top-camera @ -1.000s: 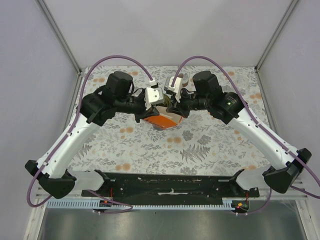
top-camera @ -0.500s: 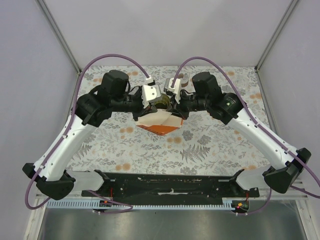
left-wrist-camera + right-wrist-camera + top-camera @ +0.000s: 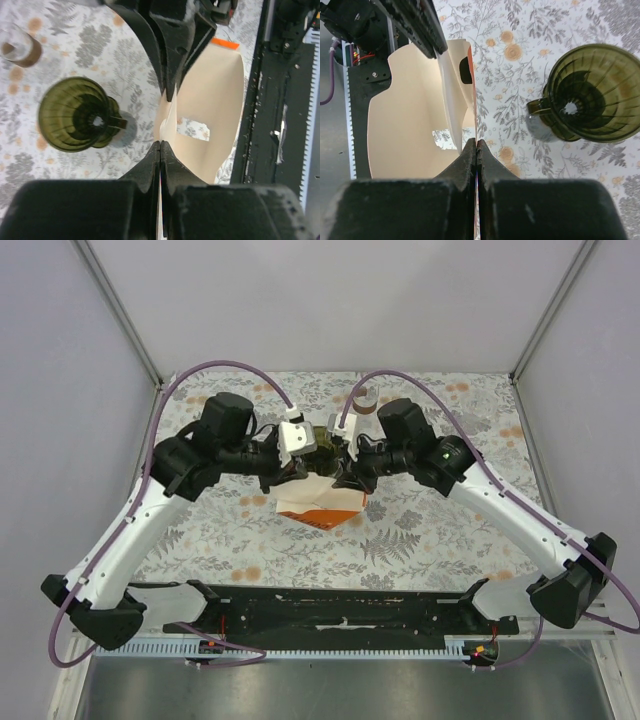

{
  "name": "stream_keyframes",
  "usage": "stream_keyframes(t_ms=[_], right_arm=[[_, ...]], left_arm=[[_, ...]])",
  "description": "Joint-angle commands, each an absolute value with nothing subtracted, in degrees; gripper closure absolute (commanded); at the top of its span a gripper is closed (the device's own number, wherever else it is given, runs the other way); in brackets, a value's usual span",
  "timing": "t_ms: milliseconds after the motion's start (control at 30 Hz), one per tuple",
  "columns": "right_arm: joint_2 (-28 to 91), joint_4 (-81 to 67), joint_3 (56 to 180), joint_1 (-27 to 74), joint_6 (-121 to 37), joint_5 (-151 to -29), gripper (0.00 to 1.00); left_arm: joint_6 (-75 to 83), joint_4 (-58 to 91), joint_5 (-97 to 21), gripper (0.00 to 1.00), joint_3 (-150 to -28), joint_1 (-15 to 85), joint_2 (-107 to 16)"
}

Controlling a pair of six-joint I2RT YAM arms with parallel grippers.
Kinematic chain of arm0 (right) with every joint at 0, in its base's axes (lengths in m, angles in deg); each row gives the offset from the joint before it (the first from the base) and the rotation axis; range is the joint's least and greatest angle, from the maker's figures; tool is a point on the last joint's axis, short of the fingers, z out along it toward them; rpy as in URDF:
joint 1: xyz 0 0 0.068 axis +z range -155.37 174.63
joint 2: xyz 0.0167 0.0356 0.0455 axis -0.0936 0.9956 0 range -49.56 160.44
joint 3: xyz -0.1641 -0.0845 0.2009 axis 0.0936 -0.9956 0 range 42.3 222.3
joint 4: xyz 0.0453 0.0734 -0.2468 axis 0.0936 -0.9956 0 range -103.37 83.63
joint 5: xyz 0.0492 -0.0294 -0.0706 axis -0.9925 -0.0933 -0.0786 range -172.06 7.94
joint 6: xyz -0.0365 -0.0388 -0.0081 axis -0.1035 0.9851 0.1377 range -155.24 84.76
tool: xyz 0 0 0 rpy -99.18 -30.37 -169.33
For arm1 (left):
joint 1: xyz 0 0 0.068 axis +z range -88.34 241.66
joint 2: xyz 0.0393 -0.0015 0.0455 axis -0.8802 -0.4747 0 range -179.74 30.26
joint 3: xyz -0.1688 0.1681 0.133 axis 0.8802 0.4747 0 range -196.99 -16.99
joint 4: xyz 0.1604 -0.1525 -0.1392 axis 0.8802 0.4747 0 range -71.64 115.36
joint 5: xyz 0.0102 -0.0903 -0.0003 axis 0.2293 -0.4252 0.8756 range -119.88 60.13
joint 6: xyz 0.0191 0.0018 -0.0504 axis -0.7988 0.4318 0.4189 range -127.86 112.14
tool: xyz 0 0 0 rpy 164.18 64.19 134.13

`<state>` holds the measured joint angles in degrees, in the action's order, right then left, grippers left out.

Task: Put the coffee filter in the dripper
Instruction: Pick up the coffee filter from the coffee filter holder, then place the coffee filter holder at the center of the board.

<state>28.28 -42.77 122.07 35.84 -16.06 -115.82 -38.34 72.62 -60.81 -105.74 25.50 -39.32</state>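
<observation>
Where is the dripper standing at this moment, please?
The olive-green dripper stands upright on the floral table, at the far middle, just beyond the coffee filter pinched by the left gripper and right gripper; the top view mostly hides it.

The coffee filter (image 3: 215,100), a cream paper, hangs above the table (image 3: 100,55), pulled partly open (a small ragged hole shows in one wall). The dripper (image 3: 75,120), a ribbed olive-green cone with a handle, stands upright just beyond it, mouth up.
</observation>
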Motion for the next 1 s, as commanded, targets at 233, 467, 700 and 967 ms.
stream_keyframes(t_ms=[233, 467, 700, 967], right_arm=[[27.2, -37.7, 114.6, 40.3, -22.5, -107.9, 1.00], [26.2, -37.3, 109.7, 42.7, -23.8, -103.1, 1.00], [28.5, -36.2, 108.6, 44.0, -23.3, -99.6, 1.00], [30.3, -36.0, 107.2, 44.7, -23.2, -97.4, 0.99]], left_arm=[[-41.1, 70.7, -73.2, 0.98, -91.8, 26.2, -36.6], [-42.3, 66.5, -72.7, 0.98, -85.1, 26.4, -34.8], [-42.1, 61.0, -73.4, 0.98, -78.1, 26.4, -33.0], [-43.4, 58.4, -74.6, 0.98, -75.1, 26.4, -34.0]])
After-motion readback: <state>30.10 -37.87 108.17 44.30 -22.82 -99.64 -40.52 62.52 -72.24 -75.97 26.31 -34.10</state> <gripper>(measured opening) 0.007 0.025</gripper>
